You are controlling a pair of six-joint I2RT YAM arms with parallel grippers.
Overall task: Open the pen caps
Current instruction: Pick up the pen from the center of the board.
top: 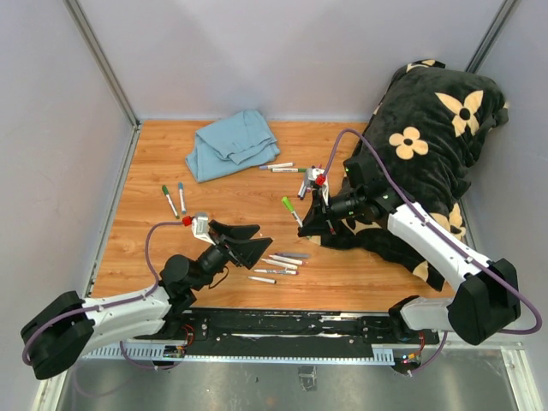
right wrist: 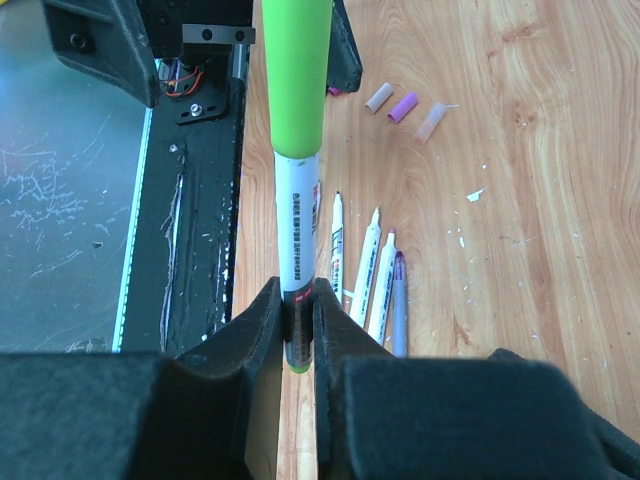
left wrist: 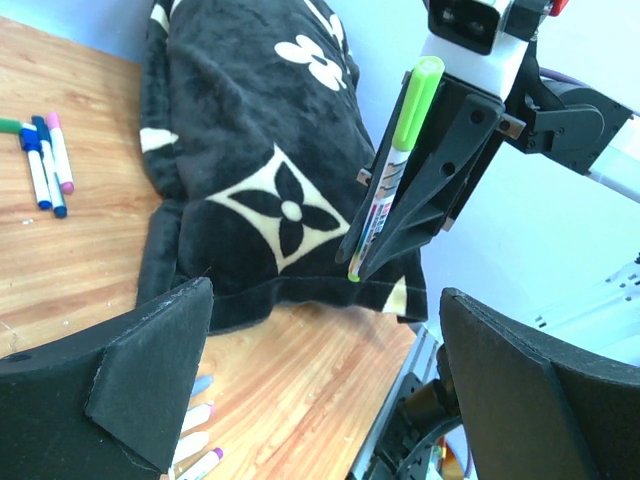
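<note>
R gripper (right wrist: 298,300) pinched shut on tail of white plastic marker barrel (right wrist: 298,230), its lime-green plastic cap (right wrist: 297,70) aimed at wide-open, empty L gripper (top: 247,240), prob for pull-off.

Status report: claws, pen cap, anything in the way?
Right claw shut on green-capped pen, cap on. Left claw open, empty, facing it. Blanket beside right claw, loose pens below.

Cannot see the top of the green pen cap (right wrist: 297,75), cut by the top edge. Cannot read the blurred print on its marker barrel (right wrist: 298,220).
</note>
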